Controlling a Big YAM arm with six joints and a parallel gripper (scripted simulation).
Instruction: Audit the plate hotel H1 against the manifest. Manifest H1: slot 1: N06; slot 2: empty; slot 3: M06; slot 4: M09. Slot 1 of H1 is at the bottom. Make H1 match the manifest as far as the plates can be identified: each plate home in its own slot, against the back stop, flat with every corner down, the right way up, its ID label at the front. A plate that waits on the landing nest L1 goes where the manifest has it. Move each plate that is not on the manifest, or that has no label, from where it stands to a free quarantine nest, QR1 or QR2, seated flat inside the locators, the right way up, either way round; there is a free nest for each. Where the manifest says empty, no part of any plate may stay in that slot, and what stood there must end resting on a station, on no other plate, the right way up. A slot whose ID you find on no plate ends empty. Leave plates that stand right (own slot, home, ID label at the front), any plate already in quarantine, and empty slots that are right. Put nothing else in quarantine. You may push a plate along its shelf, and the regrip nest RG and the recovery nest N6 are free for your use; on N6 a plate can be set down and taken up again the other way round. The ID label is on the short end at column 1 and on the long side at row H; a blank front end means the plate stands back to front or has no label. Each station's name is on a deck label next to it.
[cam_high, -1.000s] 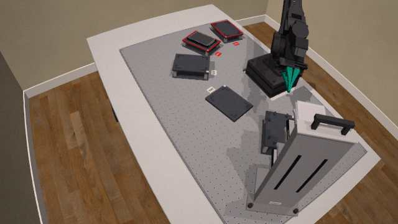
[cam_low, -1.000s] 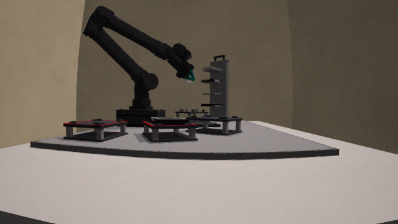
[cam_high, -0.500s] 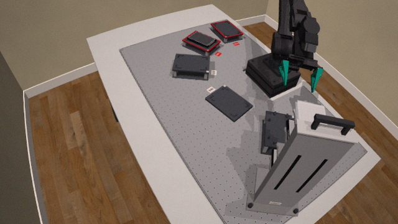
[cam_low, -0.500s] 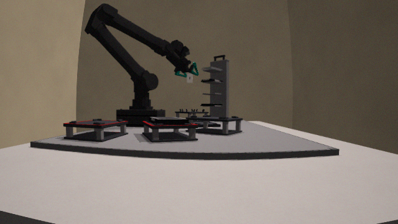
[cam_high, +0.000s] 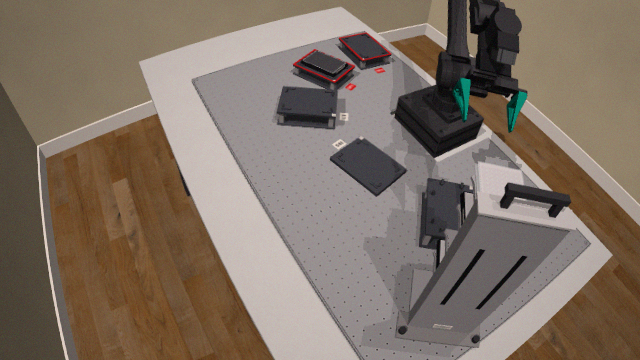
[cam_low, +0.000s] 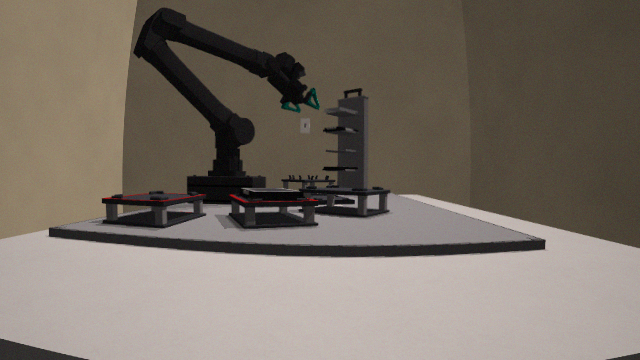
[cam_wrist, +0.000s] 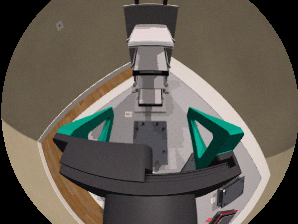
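Observation:
My gripper (cam_high: 488, 124) (cam_low: 301, 103) (cam_wrist: 150, 111) is open and empty, its teal fingers spread wide. It hangs high in the air beside the arm's base, in front of the upper shelves of the plate hotel H1 (cam_high: 525, 230) (cam_low: 359, 145) (cam_wrist: 152, 12) and apart from it. In the exterior view, dark plates lie on the second shelf from the top (cam_low: 341, 130) and on the bottom shelf (cam_low: 340, 168). The top shelf (cam_low: 341, 111) (cam_wrist: 150, 35) looks light grey, and I cannot tell what lies on it. A dark plate (cam_high: 325, 62) (cam_low: 270, 191) sits on one red-rimmed quarantine nest (cam_high: 310, 71).
A second red-rimmed nest (cam_high: 365, 46) (cam_low: 148, 196) stands bare at the far end. A raised dark nest (cam_high: 306, 102) and a flat dark nest (cam_high: 368, 165) lie mid-deck. A raised nest (cam_high: 440, 207) stands close to the hotel's open front. The arm's base (cam_high: 437, 120) is beside it.

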